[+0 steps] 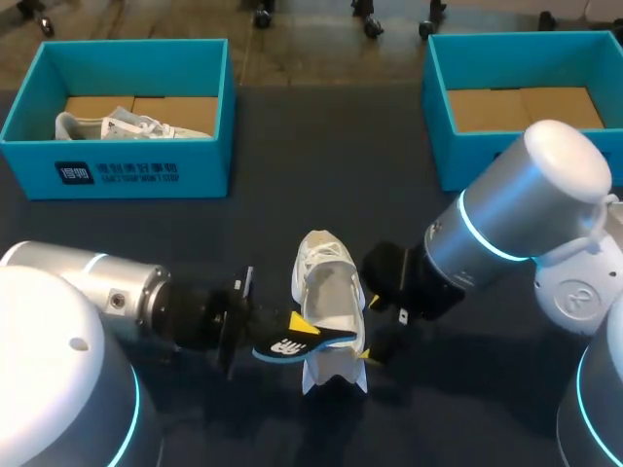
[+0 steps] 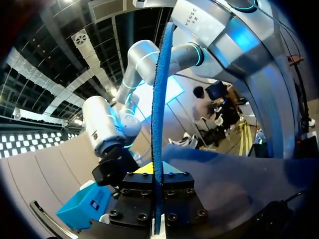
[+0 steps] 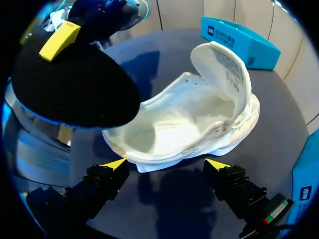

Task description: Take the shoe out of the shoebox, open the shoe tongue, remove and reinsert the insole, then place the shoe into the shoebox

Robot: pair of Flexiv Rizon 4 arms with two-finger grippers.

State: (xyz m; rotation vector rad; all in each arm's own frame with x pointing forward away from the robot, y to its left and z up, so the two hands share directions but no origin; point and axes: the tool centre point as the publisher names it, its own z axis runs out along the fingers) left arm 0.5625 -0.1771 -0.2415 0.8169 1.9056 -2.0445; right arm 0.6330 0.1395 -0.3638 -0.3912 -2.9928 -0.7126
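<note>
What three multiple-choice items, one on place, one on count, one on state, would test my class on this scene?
1. Where is the insole? A in the white shoe; B in the left gripper; C flat on the table.
2. How many blue shoeboxes are there? A one; B three; C two.
3. How is the shoe's tongue? A folded open; B laced shut; C missing.
Key: 1 B, the gripper pinches it; 2 C, one at each far corner; 3 A, it stands up off the opening.
</note>
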